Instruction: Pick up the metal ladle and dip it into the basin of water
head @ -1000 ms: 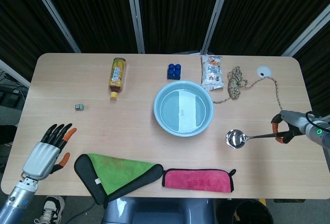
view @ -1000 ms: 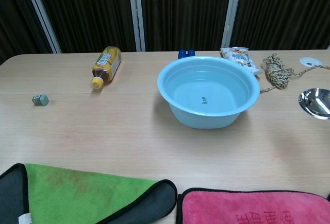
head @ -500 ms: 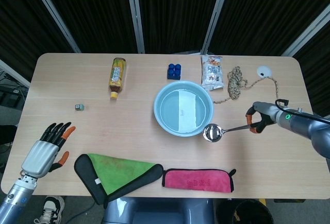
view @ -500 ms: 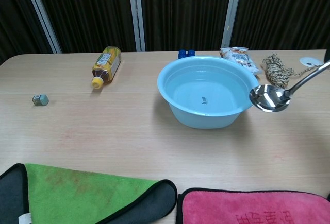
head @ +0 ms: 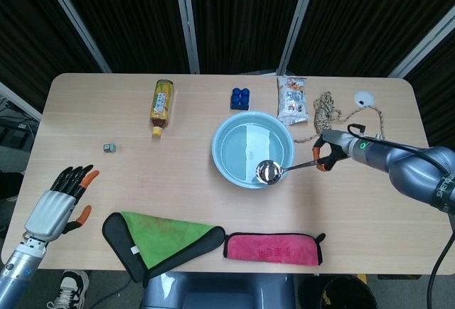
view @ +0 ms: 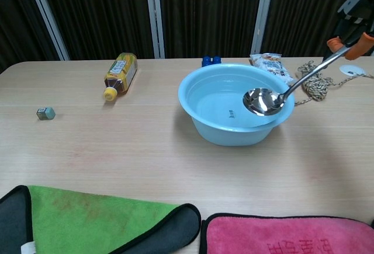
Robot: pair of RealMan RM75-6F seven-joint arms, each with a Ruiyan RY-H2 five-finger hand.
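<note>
My right hand (head: 328, 151) (view: 352, 35) holds the metal ladle by the end of its handle, to the right of the pale blue basin (head: 229, 169) (view: 201, 125). The ladle's bowl (head: 268, 172) (view: 262, 101) hangs over the near right part of the basin, just above the water, tilted slightly. The handle slopes up to the right across the basin's rim. My left hand (head: 58, 202) rests open at the table's near left corner, fingers spread, holding nothing; the chest view does not show it.
A tea bottle (head: 161, 104) lies at the back left, with a small grey cube (head: 108, 148) further left. Blue blocks (head: 240, 98), a snack packet (head: 291, 101) and coiled rope (head: 325, 115) stand behind the basin. Green (head: 163, 238) and pink (head: 272, 246) cloths lie along the front edge.
My right hand has carried the ladle leftward from the table's right side, past the basin's rim, so its bowl now hangs over the water. The left hand has barely shifted.
</note>
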